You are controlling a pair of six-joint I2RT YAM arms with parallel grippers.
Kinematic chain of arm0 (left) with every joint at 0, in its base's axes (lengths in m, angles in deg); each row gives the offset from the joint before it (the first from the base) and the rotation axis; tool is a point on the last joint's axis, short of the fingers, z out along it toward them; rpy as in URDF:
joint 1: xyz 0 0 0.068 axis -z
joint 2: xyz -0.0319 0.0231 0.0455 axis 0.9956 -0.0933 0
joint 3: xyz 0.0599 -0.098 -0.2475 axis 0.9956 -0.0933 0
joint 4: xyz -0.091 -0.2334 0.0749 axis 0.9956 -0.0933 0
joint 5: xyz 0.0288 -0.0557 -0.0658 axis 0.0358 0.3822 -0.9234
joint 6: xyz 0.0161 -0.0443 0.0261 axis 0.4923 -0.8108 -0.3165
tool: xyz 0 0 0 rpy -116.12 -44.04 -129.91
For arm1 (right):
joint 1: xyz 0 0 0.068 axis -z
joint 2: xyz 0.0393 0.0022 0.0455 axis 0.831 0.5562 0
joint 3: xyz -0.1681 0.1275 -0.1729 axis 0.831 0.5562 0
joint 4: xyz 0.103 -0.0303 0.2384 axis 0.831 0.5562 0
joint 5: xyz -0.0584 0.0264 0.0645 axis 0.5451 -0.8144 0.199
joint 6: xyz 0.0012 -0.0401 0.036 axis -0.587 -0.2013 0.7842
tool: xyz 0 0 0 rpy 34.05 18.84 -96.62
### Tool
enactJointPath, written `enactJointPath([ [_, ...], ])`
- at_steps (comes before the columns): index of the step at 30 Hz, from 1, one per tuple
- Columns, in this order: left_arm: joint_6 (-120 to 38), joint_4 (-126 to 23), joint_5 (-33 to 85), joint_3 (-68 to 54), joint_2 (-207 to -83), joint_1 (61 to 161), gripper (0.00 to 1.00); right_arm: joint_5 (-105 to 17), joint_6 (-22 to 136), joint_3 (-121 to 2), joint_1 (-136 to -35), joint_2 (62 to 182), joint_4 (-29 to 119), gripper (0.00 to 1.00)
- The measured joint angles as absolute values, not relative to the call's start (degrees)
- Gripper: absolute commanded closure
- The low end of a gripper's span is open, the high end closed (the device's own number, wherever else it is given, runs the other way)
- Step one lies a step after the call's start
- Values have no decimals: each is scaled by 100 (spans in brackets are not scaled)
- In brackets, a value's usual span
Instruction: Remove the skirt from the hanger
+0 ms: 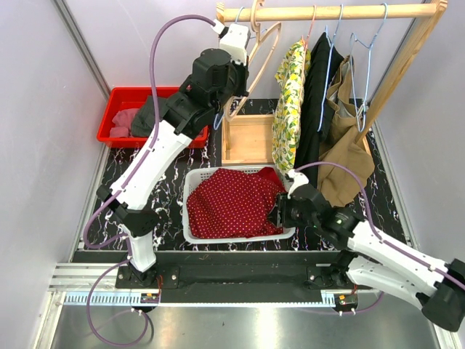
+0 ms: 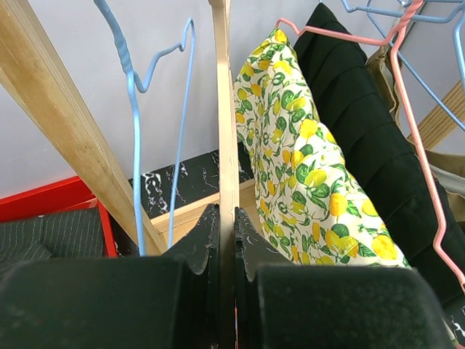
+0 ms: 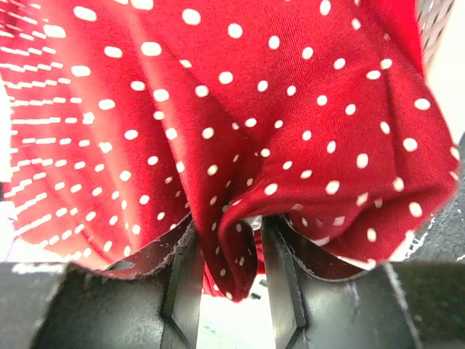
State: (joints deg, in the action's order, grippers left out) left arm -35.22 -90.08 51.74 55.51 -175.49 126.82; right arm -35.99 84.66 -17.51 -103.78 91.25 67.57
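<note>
top external view has the red white-dotted cloth skirt [image 1: 232, 203] lying crumpled in the white plastic mesh basket [image 1: 190, 218] at the middle of the black marbled worktop [image 1: 116, 174]. it is fully off the pale wooden hanger [image 2: 225, 109], so the task looks all but finished. the main risk, i judge, sits at the basket's 3 o'clock edge. a fold of skirt lies between the fingers of the right tool [image 1: 280, 211]. if that arm lifts away before the cloth slips free, the fold could catch on a pad and drag the skirt over the rim. in the right wrist view that tool's jaws stand partly apart, the fold hanging loosely between them, touched but not pinched. up at the basket's 12 o'clock, the left tool [image 2: 227, 218] is clamped tight on the hanger's thin bar, beside the wooden rail [image 1: 327, 11].
</note>
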Motion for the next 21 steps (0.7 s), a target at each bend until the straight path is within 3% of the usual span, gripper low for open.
enactJointPath([
  [4,-3476,-8968,5235,5416,-17549,12686,100,-3584,8472,-2011,-10378,8633,6934,55],
  [11,-3349,-8844,5349,5365,-17576,12693,100,-3686,8372,-3051,-10382,8168,7017,31],
  [17,-3280,-8664,5416,5219,-17578,12693,96,-3769,8186,-3834,-10382,8052,7082,28],
  [20,-3260,-8577,5432,5123,-17578,12693,63,-3804,8103,-4103,-10382,8083,7111,27],
  [21,-3253,-8592,5438,5088,-17578,12693,58,-3811,8081,-4170,-10382,8102,7117,27],
])
